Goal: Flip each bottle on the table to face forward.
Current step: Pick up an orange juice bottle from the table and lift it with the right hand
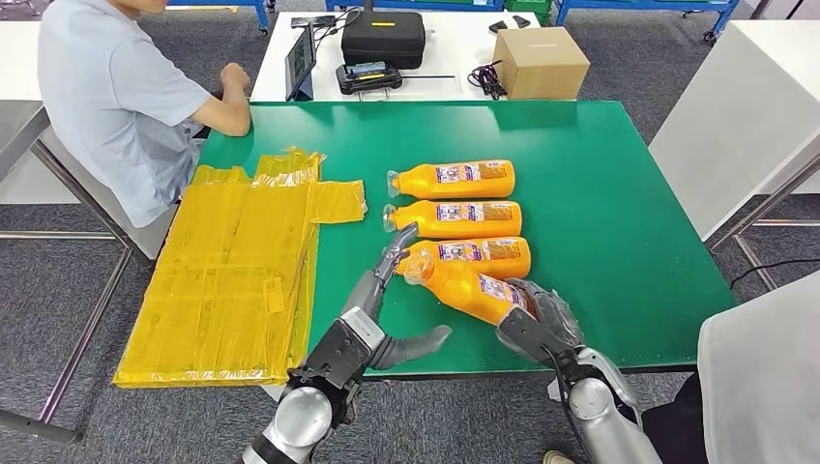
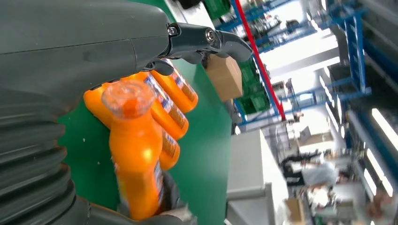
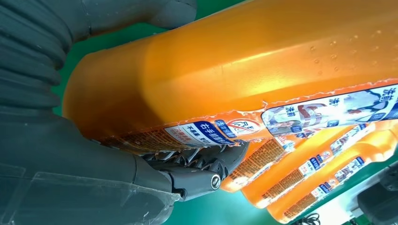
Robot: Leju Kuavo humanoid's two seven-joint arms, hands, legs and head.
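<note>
Gripping the base end of an orange bottle (image 1: 471, 287), the right robot hand (image 1: 541, 319) has its fingers (image 3: 197, 176) wrapped under the bottle's label side and its thumb over the plain side, as the right wrist view shows. That bottle is tilted, its clear cap (image 1: 418, 267) pointing toward the left and raised above the nearest bottle of the row; whether its body is clear of the bench (image 1: 619, 213) cannot be told. The left robot hand (image 1: 382, 290) holds nothing: its fingers are stretched out straight toward the cap, the fingertips (image 1: 406, 235) just beside it and near the neck of the third bottle (image 1: 483, 254), with the thumb (image 1: 416, 343) spread wide to the side. In the left wrist view the cap (image 2: 128, 97) faces the camera with a dark finger (image 2: 206, 40) reaching above the bottles.

Three more orange bottles lie on their sides in a row at the middle of the green bench, labels up and caps to the left: the third, the middle one (image 1: 454, 218) and the far one (image 1: 453, 180). Yellow plastic bags (image 1: 232, 280) cover the bench's left edge. A person (image 1: 116, 97) sits at the far left corner. Beyond the far edge, a white table carries a cardboard box (image 1: 540, 61) and a black case (image 1: 383, 37).
</note>
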